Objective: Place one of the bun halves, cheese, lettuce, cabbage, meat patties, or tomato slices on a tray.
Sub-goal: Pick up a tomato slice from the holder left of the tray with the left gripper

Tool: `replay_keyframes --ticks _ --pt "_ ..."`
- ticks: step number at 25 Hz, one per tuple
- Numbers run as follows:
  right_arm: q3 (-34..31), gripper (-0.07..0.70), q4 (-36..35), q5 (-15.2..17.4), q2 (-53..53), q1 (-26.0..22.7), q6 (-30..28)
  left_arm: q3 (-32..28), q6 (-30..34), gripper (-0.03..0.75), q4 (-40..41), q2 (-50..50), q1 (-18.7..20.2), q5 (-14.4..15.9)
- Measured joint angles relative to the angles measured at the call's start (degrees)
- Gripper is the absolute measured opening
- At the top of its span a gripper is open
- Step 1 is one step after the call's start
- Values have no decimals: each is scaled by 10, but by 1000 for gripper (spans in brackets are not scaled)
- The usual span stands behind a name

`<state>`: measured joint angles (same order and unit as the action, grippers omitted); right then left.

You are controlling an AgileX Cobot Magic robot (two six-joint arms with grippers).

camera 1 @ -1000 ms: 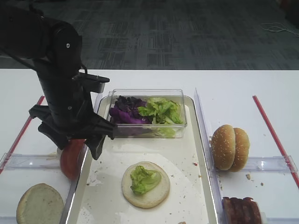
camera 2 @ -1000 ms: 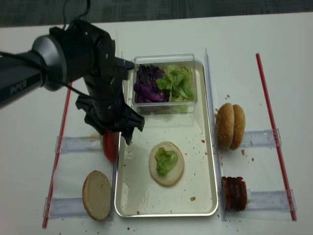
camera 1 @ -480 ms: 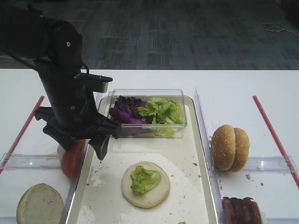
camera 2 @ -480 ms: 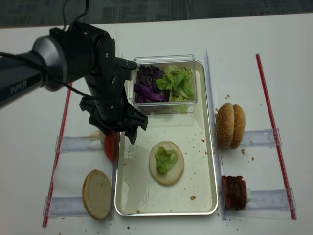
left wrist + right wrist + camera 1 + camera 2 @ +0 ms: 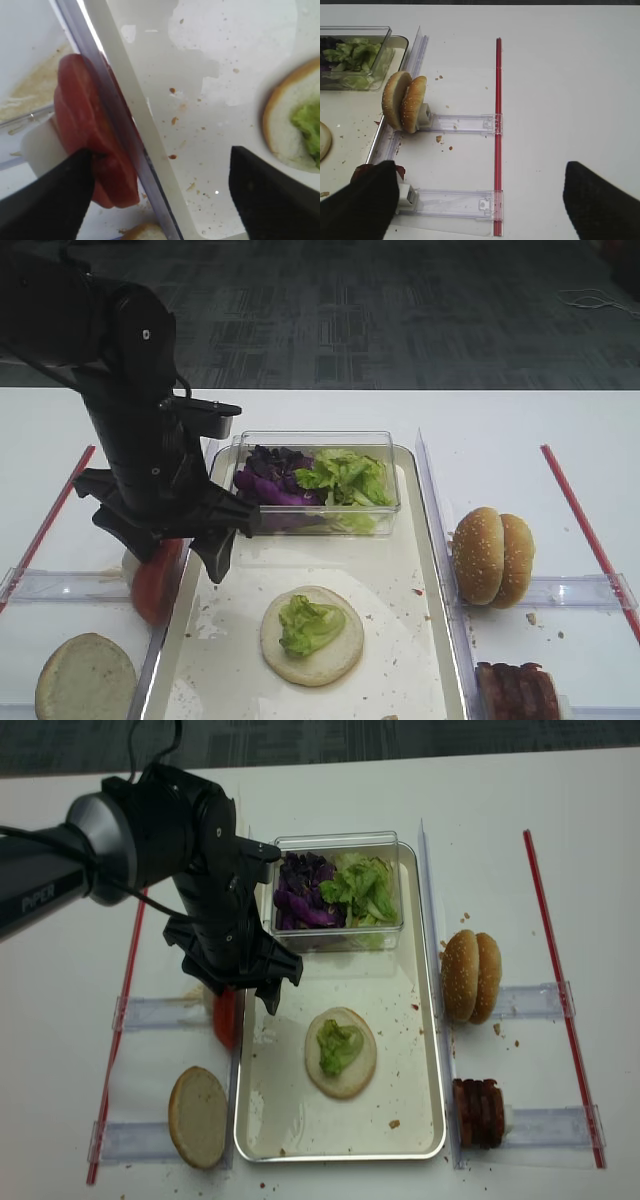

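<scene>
My left gripper (image 5: 182, 558) hangs open astride the left rim of the tray (image 5: 400, 570). One finger is against the upright tomato slices (image 5: 85, 130) outside the rim and the other is over the tray floor. On the tray lies a pale bun half (image 5: 335, 655) topped with lettuce (image 5: 308, 625). Another flat bun half (image 5: 85, 678) lies front left. Sesame bun halves (image 5: 404, 102) and meat patties (image 5: 518, 690) stand on the right. My right gripper (image 5: 482, 205) is open over bare table. Cabbage (image 5: 265, 480) sits in the box. Cheese is out of view.
A clear plastic box (image 5: 318, 520) with cabbage and more lettuce (image 5: 345, 478) stands at the tray's far end. Clear plastic holder rails (image 5: 462, 122) and red strips (image 5: 497, 125) lie on the white table on both sides. Crumbs dot the tray.
The left gripper has shifted slightly right toward the tray over the first half second, then held still. Its jaws stay wide. Nothing else has moved.
</scene>
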<state>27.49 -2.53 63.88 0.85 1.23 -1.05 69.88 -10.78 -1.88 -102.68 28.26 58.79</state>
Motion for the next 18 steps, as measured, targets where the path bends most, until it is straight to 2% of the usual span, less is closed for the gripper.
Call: replay_keyframes --ticks 7,18 --pt "0 689 0 0 0 0 3 0 0 534 0 -7 0 -3" --pt "0 689 0 0 0 0 3 1 1 426 33 -21 0 0"
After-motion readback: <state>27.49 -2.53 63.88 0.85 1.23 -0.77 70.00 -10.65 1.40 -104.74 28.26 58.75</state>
